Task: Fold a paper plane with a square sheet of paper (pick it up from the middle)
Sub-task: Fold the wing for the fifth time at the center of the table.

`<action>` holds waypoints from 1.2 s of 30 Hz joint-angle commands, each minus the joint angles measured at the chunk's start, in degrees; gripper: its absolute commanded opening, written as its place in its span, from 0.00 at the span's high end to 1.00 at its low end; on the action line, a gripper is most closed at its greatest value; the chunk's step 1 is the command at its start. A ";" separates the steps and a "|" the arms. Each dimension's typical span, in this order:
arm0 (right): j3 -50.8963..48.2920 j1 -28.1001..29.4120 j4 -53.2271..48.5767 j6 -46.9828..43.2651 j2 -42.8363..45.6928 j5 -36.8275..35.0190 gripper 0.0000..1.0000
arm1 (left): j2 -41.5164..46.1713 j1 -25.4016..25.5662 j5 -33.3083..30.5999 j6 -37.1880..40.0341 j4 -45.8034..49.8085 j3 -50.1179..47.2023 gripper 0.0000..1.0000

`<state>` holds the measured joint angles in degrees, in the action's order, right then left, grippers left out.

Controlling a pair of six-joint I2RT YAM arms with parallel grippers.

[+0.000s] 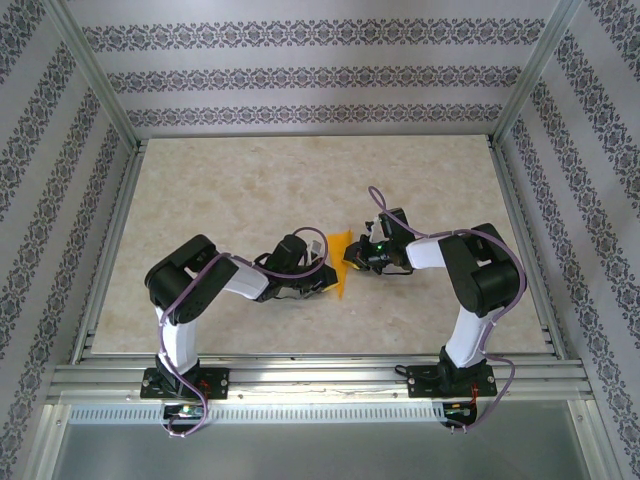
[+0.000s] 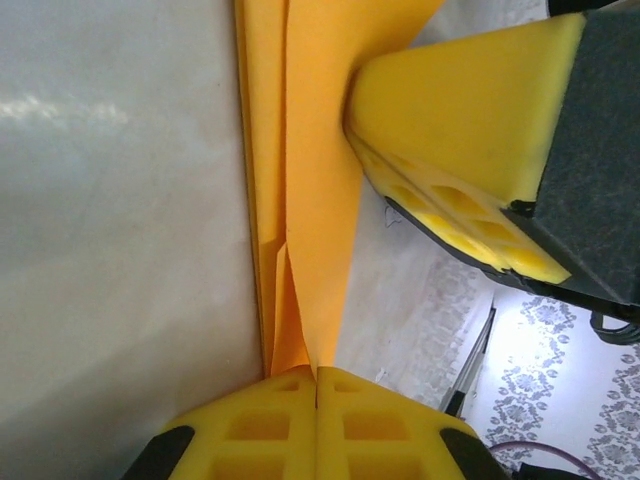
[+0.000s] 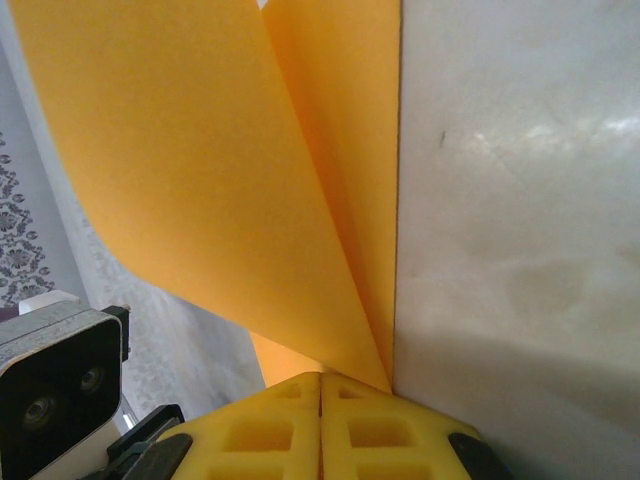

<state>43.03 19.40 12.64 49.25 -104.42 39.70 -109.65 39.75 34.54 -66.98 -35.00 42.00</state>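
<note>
Where the arms meet over the table (image 1: 220,190) centre, the part-folded square sheet of paper (image 1: 340,262) is held between them. Left gripper (image 2: 316,385) and right gripper (image 3: 320,385) each clamp its fold, apparently to tension the crease.

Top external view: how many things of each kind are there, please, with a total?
White and black robot arms: 2 (left arm, right arm)
Bright orange folded sheet of paper: 1
Beige marbled table: 1
Total: 4
</note>
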 commanded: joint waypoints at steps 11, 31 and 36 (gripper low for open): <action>0.22 1.26 -2.89 -1.44 -1.06 -3.22 0.92 | 1.18 2.66 4.20 4.23 12.21 0.15 0.87; 1.27 2.35 -4.64 -2.21 -1.75 -3.56 0.92 | 3.42 3.76 3.12 6.16 17.66 0.38 0.83; 1.62 2.57 -5.09 -2.23 -1.92 -3.84 0.92 | 3.91 3.76 2.66 6.61 18.68 0.32 0.93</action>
<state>44.29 20.14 9.87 48.31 -104.33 38.20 -106.43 42.37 35.99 -61.65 -22.85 43.59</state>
